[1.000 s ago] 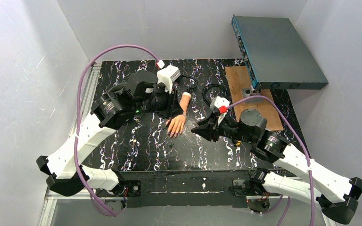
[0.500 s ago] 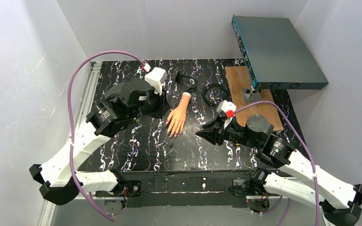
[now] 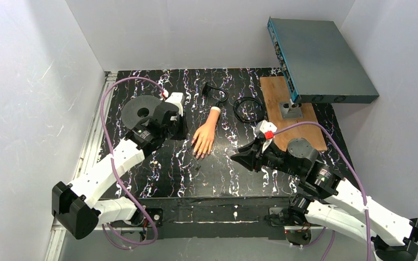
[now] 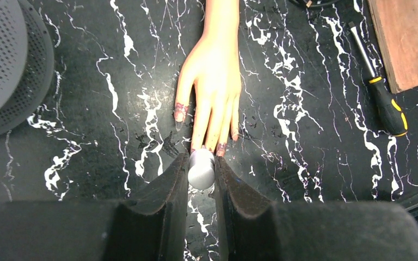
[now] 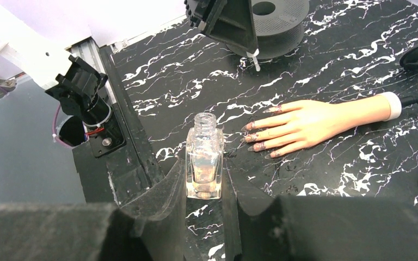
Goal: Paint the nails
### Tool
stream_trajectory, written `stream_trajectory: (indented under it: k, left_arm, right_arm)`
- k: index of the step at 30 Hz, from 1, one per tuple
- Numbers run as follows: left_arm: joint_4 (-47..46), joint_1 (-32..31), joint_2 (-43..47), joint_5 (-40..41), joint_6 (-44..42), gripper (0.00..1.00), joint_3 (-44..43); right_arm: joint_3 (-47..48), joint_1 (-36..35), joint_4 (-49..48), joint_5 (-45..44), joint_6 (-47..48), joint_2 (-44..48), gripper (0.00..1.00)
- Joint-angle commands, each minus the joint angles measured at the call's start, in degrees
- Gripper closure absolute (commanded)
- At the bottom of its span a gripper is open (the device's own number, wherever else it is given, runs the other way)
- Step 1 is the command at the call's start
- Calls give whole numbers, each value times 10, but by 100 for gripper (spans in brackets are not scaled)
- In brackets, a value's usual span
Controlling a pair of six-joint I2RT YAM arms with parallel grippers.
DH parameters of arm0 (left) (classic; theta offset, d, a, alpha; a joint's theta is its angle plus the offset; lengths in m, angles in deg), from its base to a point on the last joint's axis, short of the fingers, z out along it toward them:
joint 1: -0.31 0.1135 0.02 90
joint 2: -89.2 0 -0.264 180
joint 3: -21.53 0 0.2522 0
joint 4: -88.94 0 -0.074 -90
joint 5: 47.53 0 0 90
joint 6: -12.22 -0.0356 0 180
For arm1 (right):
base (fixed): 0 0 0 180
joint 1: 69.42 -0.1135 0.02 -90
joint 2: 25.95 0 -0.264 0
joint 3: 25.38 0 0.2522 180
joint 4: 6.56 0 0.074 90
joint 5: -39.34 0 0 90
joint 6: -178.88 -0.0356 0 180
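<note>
The flesh-coloured mannequin hand lies flat on the black marbled table, fingers toward the near edge. Its nails are smeared dark purplish, and the thumb nail too. My left gripper is shut on a small white brush cap, hovering just short of the fingertips. From the right wrist view the brush tip hangs down, left of and above the hand. My right gripper is shut on a clear glass polish bottle with an open neck, right of the hand.
A grey perforated spool lies left of the left gripper. A wooden board and a blue-grey box stand at the back right. A black cable lies near the wrist stub, and a black-and-yellow-handled screwdriver by the wooden board.
My left arm has drawn back from over the hand's wrist toward the left and near side, uncovering the spool. The right arm drifted slightly toward the near right with the bottle.
</note>
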Motion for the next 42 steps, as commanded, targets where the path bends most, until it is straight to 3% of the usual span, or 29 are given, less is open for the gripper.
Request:
stream_trajectory:
  k: [1,15,42]
  left_arm:
    - [-98,13,3,-13,17,100,48]
    - [-209,65,-52,-33,78,100,128]
    - [-296,70,-124,-44,93,100,177]
  right_arm:
    - [-11,-2,-18,-7,-9,12,99]
    - [2,-2,-8,-8,1,-4,99]
    - [8,-2,-1,-2,0,-14,99]
